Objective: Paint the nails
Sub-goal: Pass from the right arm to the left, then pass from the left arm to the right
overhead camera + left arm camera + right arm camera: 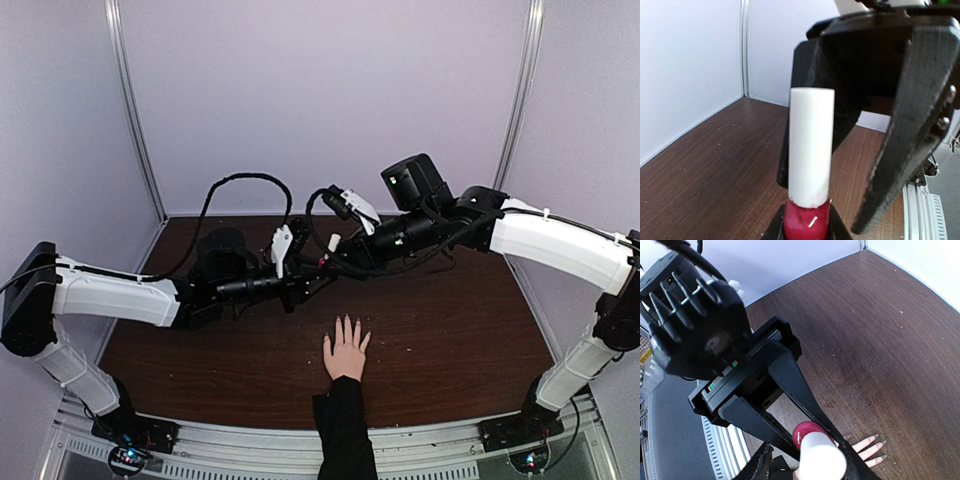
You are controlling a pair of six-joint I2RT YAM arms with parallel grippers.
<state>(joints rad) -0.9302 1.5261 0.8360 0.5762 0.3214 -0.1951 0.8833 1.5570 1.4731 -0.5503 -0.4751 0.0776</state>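
A small red bottle [806, 220] with a tall white cap [811, 145] sits clamped between the tips of my left gripper [807, 227], which is shut on its red body. My right gripper [810, 467] faces it, and its black fingers [910, 125] stand open on either side of the cap, with a gap on the right. In the top view both grippers meet above the table, left gripper [298, 280] and right gripper [325, 262]. Below them a pale hand [347, 352] in a black sleeve lies flat, and its nails [875, 438] look bare and greyish.
The brown wooden table [460, 320] is walled by pale panels at the back and sides. A metal rail [250, 450] with the arm bases runs along the near edge. The black sleeve [345, 430] crosses that edge at the middle.
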